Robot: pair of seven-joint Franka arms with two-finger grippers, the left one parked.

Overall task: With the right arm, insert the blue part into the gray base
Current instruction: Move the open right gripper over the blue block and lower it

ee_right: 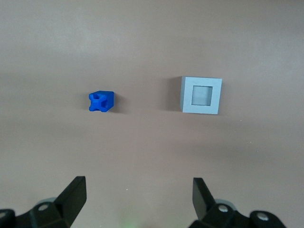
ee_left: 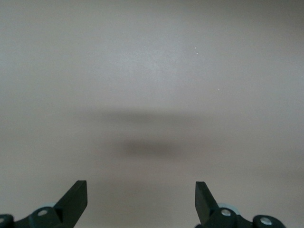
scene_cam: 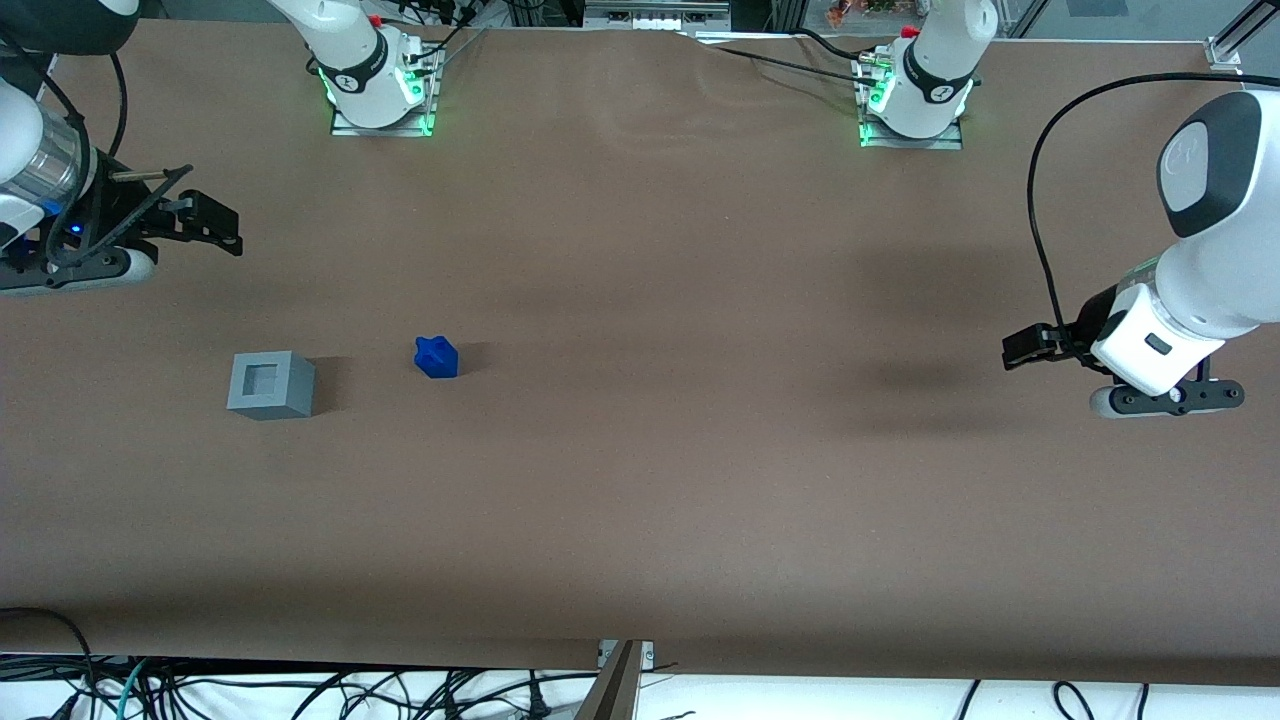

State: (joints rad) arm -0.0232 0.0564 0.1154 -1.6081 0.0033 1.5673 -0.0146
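The right arm [scene_cam: 35, 170] hangs over the working arm's end of the brown counter [scene_cam: 640, 480], its silver wrist band showing a blue light, wrist turned down so the camera on it looks straight at the surface. Its gripper [scene_cam: 205, 222] hovers in the air with nothing held, and in the wrist view the gripper [ee_right: 137, 199] has its two black fingers spread wide with bare counter between them. Out on the counter, the blue part [scene_cam: 436, 357] sits upright, knobby top facing up, and in the wrist view the blue part [ee_right: 101, 101] shows a cross-shaped top. Beside it, well apart and not touching, stands the gray base [scene_cam: 270, 384], its square hole open to the ceiling; the wrist view of the gray base [ee_right: 201, 95] looks right down into that hole. From the gripper in the front view, the base lies at about five o'clock and the blue part at about four o'clock, both nearer the front camera than the gripper.
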